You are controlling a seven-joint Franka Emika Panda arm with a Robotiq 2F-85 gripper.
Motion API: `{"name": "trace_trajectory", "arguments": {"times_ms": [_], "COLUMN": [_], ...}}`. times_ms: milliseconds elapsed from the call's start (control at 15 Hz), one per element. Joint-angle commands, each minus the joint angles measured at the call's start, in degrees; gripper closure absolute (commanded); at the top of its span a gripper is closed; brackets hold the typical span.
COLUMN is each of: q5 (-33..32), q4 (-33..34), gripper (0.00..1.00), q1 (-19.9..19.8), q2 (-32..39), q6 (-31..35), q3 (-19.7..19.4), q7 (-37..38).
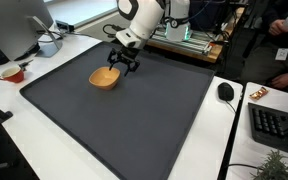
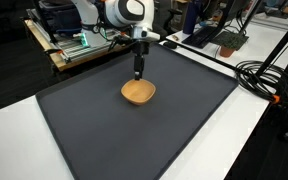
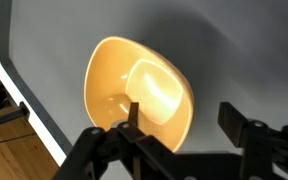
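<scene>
Probably a lab or office: a monitor (image 1: 19,25), mouse (image 1: 225,91), keyboard (image 1: 274,125) and loose cables (image 2: 264,75) surround the work mat (image 1: 134,120).

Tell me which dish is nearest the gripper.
The tan bowl on the dark mat, right under the open gripper. The reddish mug stands off the mat on the white table, far from it.
</scene>
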Motion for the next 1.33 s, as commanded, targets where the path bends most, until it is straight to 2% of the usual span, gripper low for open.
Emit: {"name": "trace_trajectory", "arguments": {"times_ms": [0,467,600,1267], "q5": [-2.81,-2.54,-2.49,-2.45], "q4": [3.17,3.02,2.60,2.38], "gripper": [0.49,0.98,1.00,0.99], "q1": [-1.15,-0.76,-0.47,-0.42], "q2": [3.99,4.05,3.55,3.38], "q6": [3.91,3.85,3.44,3.83], "q3": [-0.39,-0.27,-0.23,-0.36], "q7": [1.69,1.99,2.04,2.04]}}
